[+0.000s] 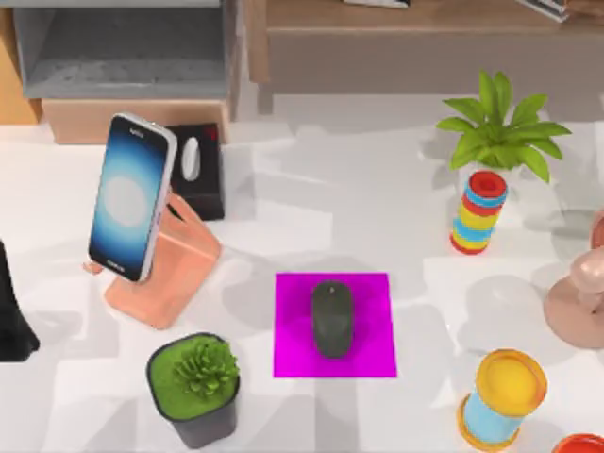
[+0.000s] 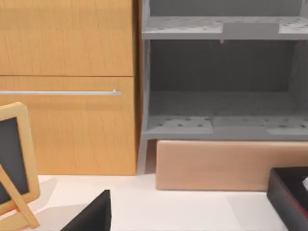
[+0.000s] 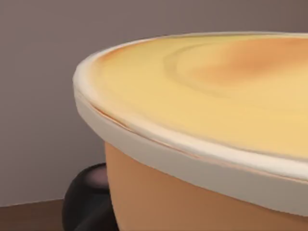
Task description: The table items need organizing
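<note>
The mouse (image 1: pixel 332 318) lies lengthwise in the middle of a magenta mat (image 1: pixel 377 354) at the centre of the white bench (image 1: pixel 377 208), while the phone (image 1: pixel 131 196), screen glowing, leans upright on a pink stand (image 1: pixel 170 274) toward the left, in front of a black box (image 1: pixel 203 179). The cup (image 3: pixel 202 159) sits close before the right wrist camera, its creamy-yellow top level. The left arm (image 1: pixel 11 321) is at the bench's left edge, and whether the left hand or the right hand is apart or together cannot be told.
</note>
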Motion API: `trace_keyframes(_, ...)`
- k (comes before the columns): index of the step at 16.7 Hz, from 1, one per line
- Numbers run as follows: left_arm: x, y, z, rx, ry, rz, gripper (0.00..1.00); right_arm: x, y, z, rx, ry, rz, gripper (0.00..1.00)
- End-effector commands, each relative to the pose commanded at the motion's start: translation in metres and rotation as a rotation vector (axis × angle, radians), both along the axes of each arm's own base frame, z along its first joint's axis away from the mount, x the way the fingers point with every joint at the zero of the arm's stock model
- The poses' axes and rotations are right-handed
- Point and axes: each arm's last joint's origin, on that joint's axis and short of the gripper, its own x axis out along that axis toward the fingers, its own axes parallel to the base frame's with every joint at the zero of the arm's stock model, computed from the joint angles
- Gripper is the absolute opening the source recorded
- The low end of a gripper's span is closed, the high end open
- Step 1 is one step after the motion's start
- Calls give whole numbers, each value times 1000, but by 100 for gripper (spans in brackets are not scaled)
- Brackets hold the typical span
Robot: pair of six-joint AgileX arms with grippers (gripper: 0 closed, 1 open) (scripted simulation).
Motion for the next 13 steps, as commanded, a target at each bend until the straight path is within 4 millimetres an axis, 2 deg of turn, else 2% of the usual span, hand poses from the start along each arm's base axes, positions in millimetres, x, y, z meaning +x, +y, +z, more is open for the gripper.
trace_keyframes(4,0,0,0,0,0,0,100,18,-57,6,-12,41,58,0)
trace_keyframes(7,0,0,0,0,0,0,100,30,-90,9,-16,61,118,0)
trace_keyframes(10,0,0,0,0,0,0,100,41,-113,8,-16,79,179,0)
trace_keyframes(13,0,0,0,0,0,0,100,48,-124,3,-12,98,225,0)
